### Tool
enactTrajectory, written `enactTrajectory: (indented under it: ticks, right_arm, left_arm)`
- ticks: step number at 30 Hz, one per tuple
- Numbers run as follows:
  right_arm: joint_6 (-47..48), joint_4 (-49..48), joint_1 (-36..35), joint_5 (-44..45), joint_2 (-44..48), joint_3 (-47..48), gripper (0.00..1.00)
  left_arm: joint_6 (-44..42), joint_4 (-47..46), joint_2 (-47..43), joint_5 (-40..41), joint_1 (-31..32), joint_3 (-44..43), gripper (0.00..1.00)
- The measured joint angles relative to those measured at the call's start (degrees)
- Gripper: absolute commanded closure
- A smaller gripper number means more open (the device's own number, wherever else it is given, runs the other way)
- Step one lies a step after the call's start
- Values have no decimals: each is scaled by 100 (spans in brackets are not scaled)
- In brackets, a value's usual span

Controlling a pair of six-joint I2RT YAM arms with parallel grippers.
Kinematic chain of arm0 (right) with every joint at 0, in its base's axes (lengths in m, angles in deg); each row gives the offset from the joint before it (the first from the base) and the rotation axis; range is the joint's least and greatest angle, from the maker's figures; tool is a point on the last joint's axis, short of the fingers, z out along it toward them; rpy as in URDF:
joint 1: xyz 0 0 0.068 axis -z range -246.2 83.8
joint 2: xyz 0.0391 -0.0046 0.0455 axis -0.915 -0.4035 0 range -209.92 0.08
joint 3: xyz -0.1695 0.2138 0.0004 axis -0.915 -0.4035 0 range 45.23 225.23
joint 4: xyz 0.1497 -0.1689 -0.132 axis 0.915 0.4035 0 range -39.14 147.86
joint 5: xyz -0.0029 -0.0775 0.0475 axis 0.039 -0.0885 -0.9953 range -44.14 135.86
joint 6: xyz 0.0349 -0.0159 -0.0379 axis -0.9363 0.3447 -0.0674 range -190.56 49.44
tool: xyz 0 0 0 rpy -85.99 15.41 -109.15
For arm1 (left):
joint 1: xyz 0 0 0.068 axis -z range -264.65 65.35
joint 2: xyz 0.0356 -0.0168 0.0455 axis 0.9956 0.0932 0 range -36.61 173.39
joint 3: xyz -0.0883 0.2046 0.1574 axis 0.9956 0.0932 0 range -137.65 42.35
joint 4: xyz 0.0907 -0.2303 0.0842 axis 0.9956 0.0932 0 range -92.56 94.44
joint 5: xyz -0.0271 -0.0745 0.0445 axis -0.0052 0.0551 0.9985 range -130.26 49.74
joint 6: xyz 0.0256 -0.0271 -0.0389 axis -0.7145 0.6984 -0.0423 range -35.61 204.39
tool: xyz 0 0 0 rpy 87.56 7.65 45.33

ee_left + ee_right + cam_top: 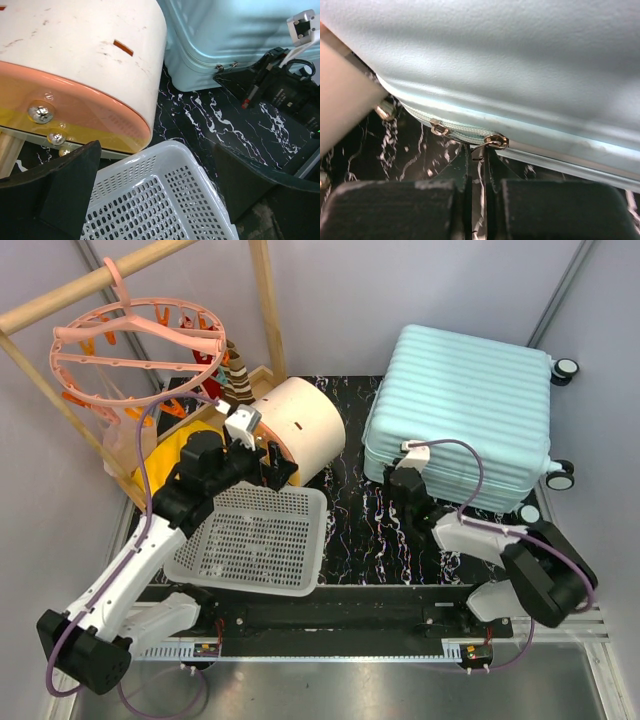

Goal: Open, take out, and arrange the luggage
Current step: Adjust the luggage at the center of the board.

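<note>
The luggage (470, 400) is a pale mint-blue ribbed suitcase lying flat and zipped at the back right of the black marbled mat. My right gripper (400, 472) is pressed to its near left edge. In the right wrist view the luggage (520, 75) fills the top, and the right gripper (479, 156) is shut on the metal zipper pull (481, 150), which hangs from a slider (496, 141). A second slider (438, 130) sits just to the left. My left gripper (258, 455) hovers open over the far rim of the white basket, holding nothing.
A white perforated basket (250, 540) lies at the front left. Behind it is a cream-and-orange rounded drawer box (300, 425), close to the suitcase's left side. A peach ring hanger with clips (135, 345) hangs from a wooden rack (265, 300) at the back left.
</note>
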Motion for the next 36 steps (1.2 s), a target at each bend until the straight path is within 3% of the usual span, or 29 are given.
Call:
enactTrajectory:
  ticks: [10,17,19,22,25,26,31,36]
  right_arm:
    - [-92,1202,61,-348,1574,-678,100]
    - [-85,2046,61,-356,2616,-1014,100]
    - [-63,2203,61,-304,2785,-1060,100]
    - [-24,2465,59,-238,2970,-1060,93]
    - [13,2726,55,-166,3150,-1060,47]
    - [13,2765,52,-101,3200,-1060,43]
    - [44,3206,61,68,3838,-881,39]
    - [114,3521,68,-177,4708,-649,45]
  left_arm:
    - [63,-61,129,540,1193,4,4]
    - [772,-922,1139,1912,3008,98,4]
    - [979,-1207,1517,2149,3198,101,4]
    - [1373,-1773,2199,2551,3442,103,4]
    - [1698,-2258,2758,2736,3600,63,5]
    - [1764,-2341,2883,2758,3633,44,5]
    - [2044,-2726,3421,3012,3829,-199,5]
    - [2146,-3005,3462,3206,3910,-240,5]
